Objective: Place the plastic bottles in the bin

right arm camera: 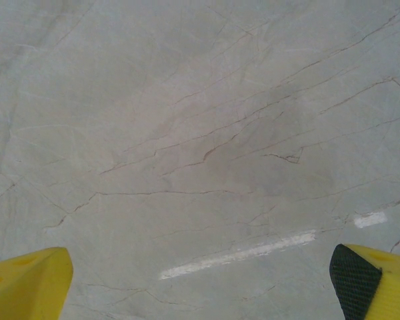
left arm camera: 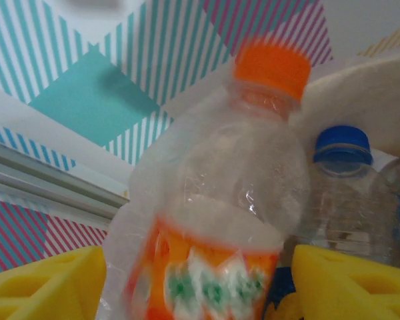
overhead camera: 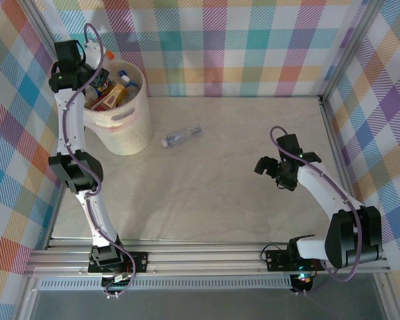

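Observation:
The bin (overhead camera: pixel 123 130) stands at the back left of the table with several plastic bottles (overhead camera: pixel 112 99) inside. My left gripper (overhead camera: pixel 99 80) hovers over its rim. In the left wrist view, a clear bottle with an orange cap and orange label (left arm camera: pixel 213 200) appears blurred between the yellow fingers (left arm camera: pixel 47 283). A sliver of space shows on its right side, so the left gripper (left arm camera: pixel 200 267) is open. Behind it a blue-capped bottle (left arm camera: pixel 343 193) leans by the bin's whitish rim (left arm camera: pixel 367 83). One clear bottle (overhead camera: pixel 181 137) lies on the table right of the bin. My right gripper (overhead camera: pixel 267 167) hangs open over bare table, its fingertips (right arm camera: pixel 27 283) wide apart.
Metal frame posts and checked cloth walls (overhead camera: pixel 253 47) close in the table on three sides. The aluminium rail (overhead camera: pixel 207 257) with both arm bases runs along the near edge. A white streak of reflected light shows on the marbled tabletop below the right gripper.

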Controlling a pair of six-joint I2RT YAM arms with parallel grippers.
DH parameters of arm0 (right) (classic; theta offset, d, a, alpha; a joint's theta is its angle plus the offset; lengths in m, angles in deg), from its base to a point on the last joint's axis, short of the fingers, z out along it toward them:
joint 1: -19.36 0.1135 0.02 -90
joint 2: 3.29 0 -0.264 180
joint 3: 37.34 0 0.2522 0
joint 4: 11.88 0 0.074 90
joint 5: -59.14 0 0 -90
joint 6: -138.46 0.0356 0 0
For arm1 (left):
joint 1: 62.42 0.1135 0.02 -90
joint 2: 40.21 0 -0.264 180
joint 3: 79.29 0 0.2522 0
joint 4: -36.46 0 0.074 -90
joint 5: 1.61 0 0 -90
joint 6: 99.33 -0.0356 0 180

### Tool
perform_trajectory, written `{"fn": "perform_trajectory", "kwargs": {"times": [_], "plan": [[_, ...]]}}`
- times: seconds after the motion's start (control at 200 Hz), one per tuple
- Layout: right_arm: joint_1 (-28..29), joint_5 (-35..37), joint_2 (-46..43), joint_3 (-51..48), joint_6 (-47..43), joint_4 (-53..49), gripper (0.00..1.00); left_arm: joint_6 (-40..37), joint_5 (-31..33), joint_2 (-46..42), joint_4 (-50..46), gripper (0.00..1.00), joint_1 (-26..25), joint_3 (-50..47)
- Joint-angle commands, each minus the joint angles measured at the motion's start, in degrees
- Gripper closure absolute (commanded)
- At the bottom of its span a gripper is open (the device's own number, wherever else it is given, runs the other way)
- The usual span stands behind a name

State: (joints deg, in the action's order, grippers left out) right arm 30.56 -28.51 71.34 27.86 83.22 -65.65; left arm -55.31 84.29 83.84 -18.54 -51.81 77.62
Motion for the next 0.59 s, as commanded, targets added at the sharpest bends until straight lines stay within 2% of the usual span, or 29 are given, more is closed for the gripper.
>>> {"fn": "perform_trajectory", "kwargs": {"times": [0.0,0.275,0.4,0.5,0.59], "plan": [[-0.22,0.34,-0.45,1.95,0.47,-0.68,0.00,-0.32,-2.66,-0.04,-1.83,0.23,0.55,1.52],[-0.17,0.38,-0.36,2.00,0.46,-0.68,0.00,0.73,-4.37,-0.65,-1.83,0.25,0.54,1.51],[-0.19,0.33,-0.69,1.91,0.47,-0.68,0.00,3.22,-8.17,-0.90,-1.60,0.28,0.72,1.44],[-0.14,0.54,-0.87,1.82,0.45,-0.92,0.00,8.98,-15.29,-1.35,-0.60,0.31,1.71,1.52],[-0.14,0.51,-0.87,1.91,0.39,-0.86,0.00,18.83,-19.89,-1.27,3.34,0.34,3.08,1.65]]}}
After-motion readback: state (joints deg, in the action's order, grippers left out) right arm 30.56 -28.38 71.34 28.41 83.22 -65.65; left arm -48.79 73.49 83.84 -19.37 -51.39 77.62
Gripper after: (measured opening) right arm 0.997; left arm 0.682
